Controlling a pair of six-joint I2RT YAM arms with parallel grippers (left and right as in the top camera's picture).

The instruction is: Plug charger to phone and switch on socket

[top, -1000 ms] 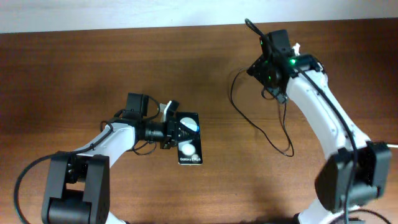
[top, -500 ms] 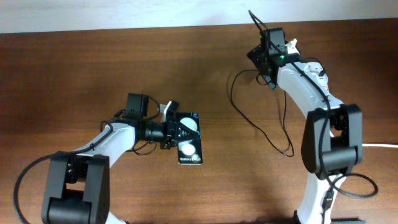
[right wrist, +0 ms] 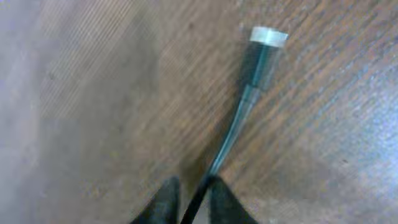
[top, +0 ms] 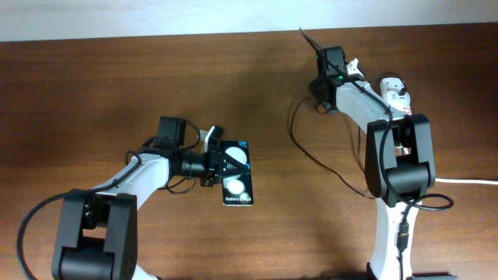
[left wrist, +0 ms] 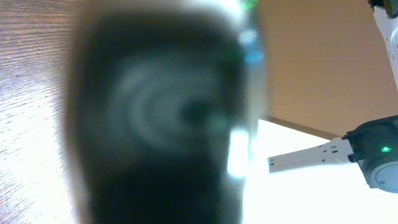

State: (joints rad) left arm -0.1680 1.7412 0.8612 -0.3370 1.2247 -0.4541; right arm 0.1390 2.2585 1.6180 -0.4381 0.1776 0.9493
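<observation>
The black phone with two white round patches lies left of centre. My left gripper is shut on its middle. In the left wrist view the phone is a black blur filling the middle of the frame. Near the table's far edge, my right gripper is closing on the thin black charger cable, which loops down toward the arm's base. In the right wrist view the cable runs out from between the fingertips of my right gripper to its connector tip on the wood. The socket is hidden.
A thick white cord leaves at the right edge, behind the right arm's base. The pale wall runs along the table's far edge, close to the right gripper.
The right arm has swung toward the table's far edge, and its gripper has gone from wide open to nearly shut around the cable. The left arm and phone have not moved.
</observation>
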